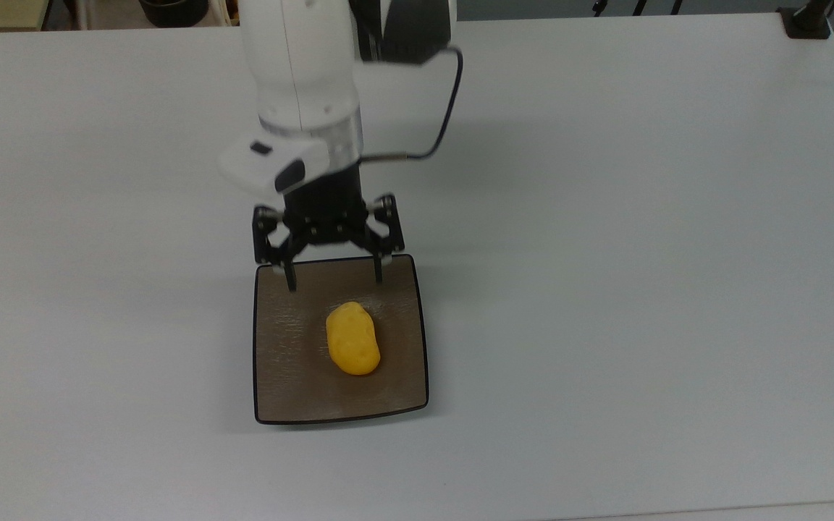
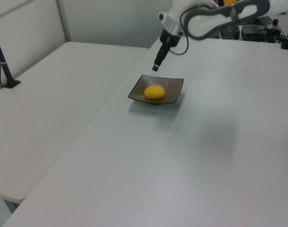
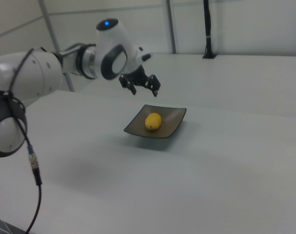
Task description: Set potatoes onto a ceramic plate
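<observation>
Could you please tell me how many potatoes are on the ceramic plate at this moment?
1. A single yellow potato lies near the middle of the ceramic plate. Nothing covers the plate's surface, so none should be hidden. The open tool hangs above the plate's far edge, apart from the potato.

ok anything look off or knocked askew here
Nothing stands out. The potato lies whole inside the ceramic plate, which sits flat and unchipped on the table. The gripper is open, raised above the plate's rim, clear of the potato.
</observation>
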{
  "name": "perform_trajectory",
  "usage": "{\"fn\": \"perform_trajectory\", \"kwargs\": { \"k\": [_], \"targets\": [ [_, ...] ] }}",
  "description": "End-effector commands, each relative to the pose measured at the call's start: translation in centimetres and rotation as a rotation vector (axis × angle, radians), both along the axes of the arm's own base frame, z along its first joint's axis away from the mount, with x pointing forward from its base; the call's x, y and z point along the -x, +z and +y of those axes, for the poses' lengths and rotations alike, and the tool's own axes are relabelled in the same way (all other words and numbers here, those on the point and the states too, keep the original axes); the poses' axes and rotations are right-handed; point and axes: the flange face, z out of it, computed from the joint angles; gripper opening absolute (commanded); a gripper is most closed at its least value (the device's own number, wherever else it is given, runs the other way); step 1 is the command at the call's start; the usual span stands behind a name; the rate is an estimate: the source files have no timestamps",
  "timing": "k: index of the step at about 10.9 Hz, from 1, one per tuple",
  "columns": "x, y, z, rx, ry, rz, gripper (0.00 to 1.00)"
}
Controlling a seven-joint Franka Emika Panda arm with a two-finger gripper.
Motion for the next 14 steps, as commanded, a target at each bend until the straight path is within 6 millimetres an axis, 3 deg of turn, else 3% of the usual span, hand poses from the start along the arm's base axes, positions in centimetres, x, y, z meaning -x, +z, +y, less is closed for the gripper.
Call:
{"fn": "perform_trajectory", "kwargs": {
  "k": [1, 3, 4, 7, 10, 14],
  "targets": [
    [6.5, 8.9, -1.1, 0.009, -0.027, 0.127, 1.0],
    [10.8, 13.3, -1.3, 0.012, -0.024, 0.222, 1.0],
    [12.8, 14.5, -1.5, 0.014, -0.028, 0.275, 1.0],
    [18.7, 16.2, -1.9, 0.001, -0.07, 0.381, 1.0],
    [19.5, 14.9, -1.9, -0.049, -0.135, 0.421, 1.0],
    [17.8, 14.4, -2.9, -0.056, -0.122, 0.335, 1.0]
  ]
}}
